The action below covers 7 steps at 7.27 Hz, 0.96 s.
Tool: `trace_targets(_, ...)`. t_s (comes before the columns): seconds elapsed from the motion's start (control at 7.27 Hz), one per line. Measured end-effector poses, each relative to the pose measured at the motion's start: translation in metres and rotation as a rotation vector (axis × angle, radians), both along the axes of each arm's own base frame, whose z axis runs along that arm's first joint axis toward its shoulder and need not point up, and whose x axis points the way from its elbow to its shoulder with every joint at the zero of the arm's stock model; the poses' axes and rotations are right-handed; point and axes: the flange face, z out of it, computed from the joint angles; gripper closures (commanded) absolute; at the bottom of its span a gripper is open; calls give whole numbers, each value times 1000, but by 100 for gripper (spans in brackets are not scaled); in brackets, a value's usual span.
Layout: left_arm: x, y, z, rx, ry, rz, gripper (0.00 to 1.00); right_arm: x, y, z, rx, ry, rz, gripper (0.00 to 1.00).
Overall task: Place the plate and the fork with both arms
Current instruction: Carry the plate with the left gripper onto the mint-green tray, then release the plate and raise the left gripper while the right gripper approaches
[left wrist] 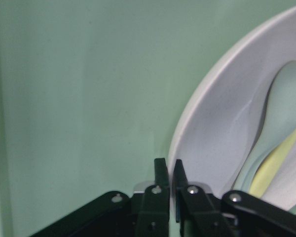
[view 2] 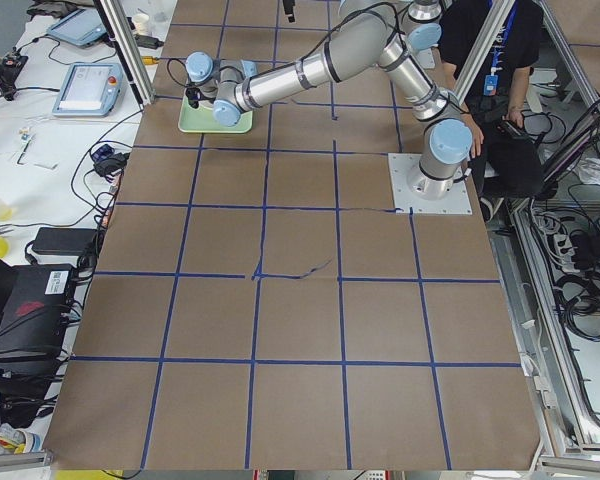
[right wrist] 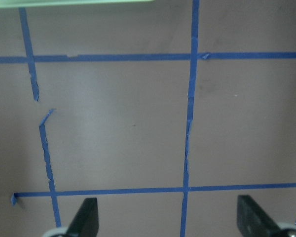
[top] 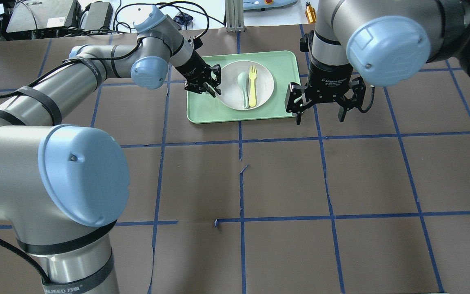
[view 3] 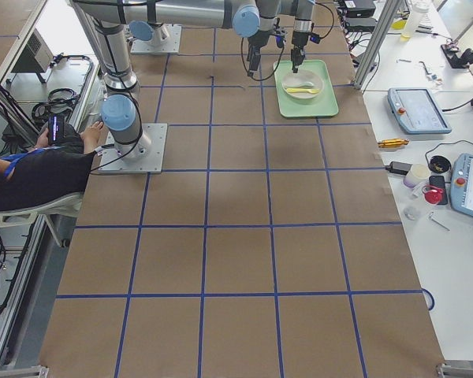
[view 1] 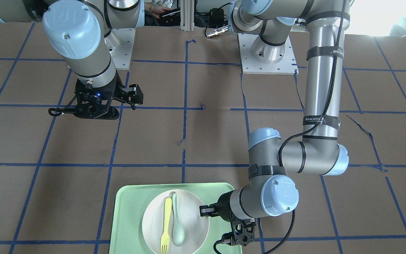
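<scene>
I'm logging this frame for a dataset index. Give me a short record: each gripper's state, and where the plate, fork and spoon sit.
left gripper: just starting to open at the rim of the plate, on the side facing the left arm
right gripper: open, empty, high above the table between the tray and the robot's bases
plate: lying flat on the tray
fork: on the plate, not held
spoon: on the plate, alongside the fork
tray: mint-green, at the table's far side from the robot

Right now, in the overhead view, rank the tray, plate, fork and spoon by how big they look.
1. green tray
2. plate
3. fork and spoon: about the same length, too close to rank.
</scene>
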Motion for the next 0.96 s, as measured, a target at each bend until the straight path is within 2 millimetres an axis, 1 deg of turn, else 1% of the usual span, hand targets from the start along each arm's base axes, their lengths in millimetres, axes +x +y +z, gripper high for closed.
trace_targets(0.14, 1, 0, 14, -24, -11, 2, 0, 1, -16, -3, -57, -8, -7, 0)
trace_targets(0.28, 10, 2, 34, -55, -67, 0, 0, 4, -34, -9, -108, -17, -15, 0)
trace_targets(0.41, 23, 9, 58, -67, -152, -20, 0, 8, -59, -13, -167, -28, -47, 0)
trace_targets(0.55, 39, 23, 86, -46, -236, -71, 0, 15, -88, -18, -224, -37, -105, 14)
trace_targets(0.69, 62, 43, 125, -12, -316, -132, 0, 23, -117, -28, -258, -45, -144, 13)
trace_targets(0.83, 91, 64, 165, 22, -363, -187, 0, 32, -141, -44, -284, -60, -160, 12)
trace_targets(0.96, 125, 83, 198, 53, -389, -226, 0, 43, -157, -64, -296, -92, -173, 16)
